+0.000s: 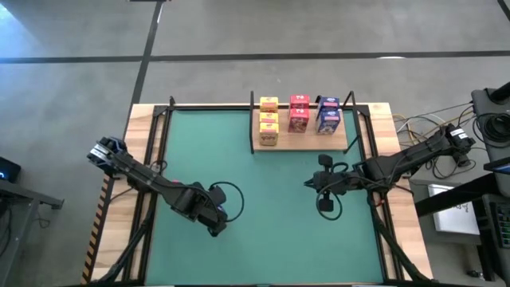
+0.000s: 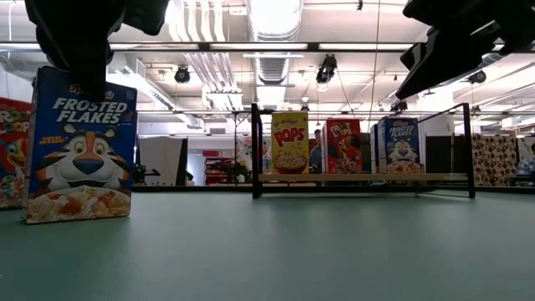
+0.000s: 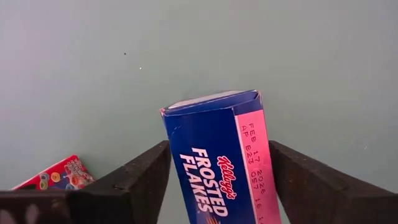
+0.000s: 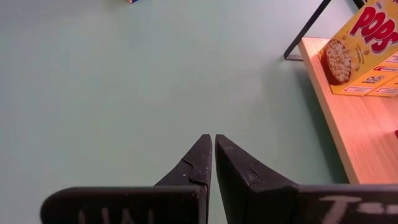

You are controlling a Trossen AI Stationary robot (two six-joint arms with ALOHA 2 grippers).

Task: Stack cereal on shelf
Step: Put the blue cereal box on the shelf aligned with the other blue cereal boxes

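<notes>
A blue Frosted Flakes cereal box [image 2: 79, 150] stands upright on its bottom on the green mat, near the front left. My left gripper [image 3: 217, 149] comes down over the box top [image 3: 211, 102], open, one finger on either side; in the high view the gripper [image 1: 215, 227] hides the box. A red cereal box [image 3: 59, 177] stands beside it. The shelf [image 1: 339, 143], at the far side, carries yellow [image 1: 268, 119], red [image 1: 299, 112] and blue [image 1: 328, 119] boxes. My right gripper [image 4: 213, 140] hangs shut over the mat in front of the shelf. My left gripper straddles the upper part of the blue box from above, pointing steeply down, with one finger [image 3: 143, 174] beside its printed front and the other [image 3: 305, 180] beside its back. Whether either finger touches the box I cannot tell. The box stands on the mat.
Thin black posts [image 2: 255, 150] rise at the shelf's corners. Bare green mat [image 1: 263, 207] lies between the two grippers and in front of the shelf. Wooden table edges and black rails [image 1: 155, 159] run along both sides.
</notes>
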